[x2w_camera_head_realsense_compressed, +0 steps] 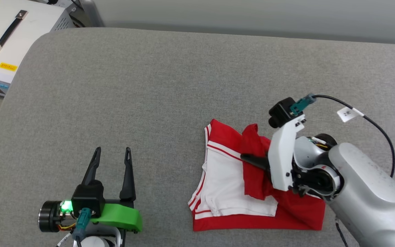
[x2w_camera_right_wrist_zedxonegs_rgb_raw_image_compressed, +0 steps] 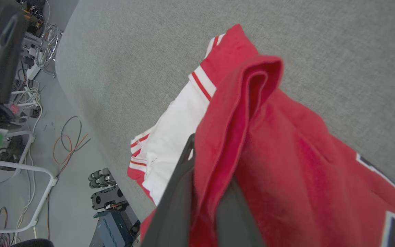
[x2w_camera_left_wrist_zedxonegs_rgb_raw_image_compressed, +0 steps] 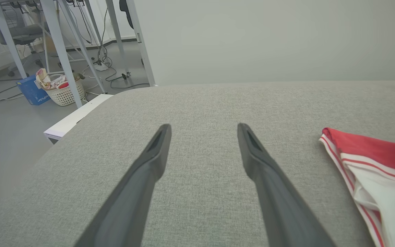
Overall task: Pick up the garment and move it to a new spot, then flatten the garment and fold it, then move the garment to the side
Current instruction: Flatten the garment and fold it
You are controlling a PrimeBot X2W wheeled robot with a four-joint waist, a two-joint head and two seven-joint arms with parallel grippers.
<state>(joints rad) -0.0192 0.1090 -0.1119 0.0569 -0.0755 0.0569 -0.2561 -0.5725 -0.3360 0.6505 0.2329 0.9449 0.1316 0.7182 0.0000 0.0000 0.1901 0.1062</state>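
Observation:
The garment [x2w_camera_head_realsense_compressed: 231, 178] is a red jersey with a broad white panel and striped trim, lying partly folded on the grey padded table [x2w_camera_head_realsense_compressed: 170, 85] at the right front. My right gripper [x2w_camera_head_realsense_compressed: 243, 157] is shut on a raised fold of its red cloth, lifting that edge over the white panel. In the right wrist view the red fabric [x2w_camera_right_wrist_zedxonegs_rgb_raw_image_compressed: 252, 144] drapes between and over the dark fingers [x2w_camera_right_wrist_zedxonegs_rgb_raw_image_compressed: 180, 185], with a black print edge at the lower right. My left gripper [x2w_camera_head_realsense_compressed: 111, 151] rests open at the lower left, apart from the garment [x2w_camera_left_wrist_zedxonegs_rgb_raw_image_compressed: 372, 171], nothing between its fingers [x2w_camera_left_wrist_zedxonegs_rgb_raw_image_compressed: 149, 161].
A white equipment case [x2w_camera_head_realsense_compressed: 9, 41] with a black handle stands off the table's far left corner. Beyond the left edge are table legs, cables and a laundry basket [x2w_camera_left_wrist_zedxonegs_rgb_raw_image_compressed: 63, 91] on the floor. Bare grey padding spreads left of and behind the jersey.

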